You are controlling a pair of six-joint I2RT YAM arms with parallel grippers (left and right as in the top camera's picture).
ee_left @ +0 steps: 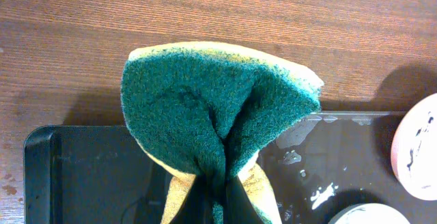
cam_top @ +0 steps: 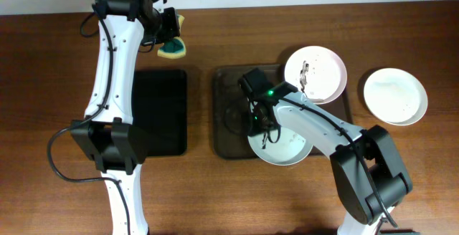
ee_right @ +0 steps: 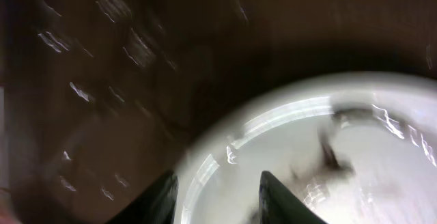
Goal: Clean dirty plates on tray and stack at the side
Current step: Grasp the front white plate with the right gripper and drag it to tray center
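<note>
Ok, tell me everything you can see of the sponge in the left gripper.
The sponge has a dark green scouring face over yellow foam, soft and fibrous. The left gripper pinches it midway along, creasing it down the middle so it fans out. It sits over the wooden table past the far edge of the black tray; it is held up clear of the wood.

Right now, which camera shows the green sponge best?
The left wrist view: the sponge fills it, folded green-side out, pinched by the left gripper. Overhead shows it small, partly hidden. The right wrist view misses it.
</note>
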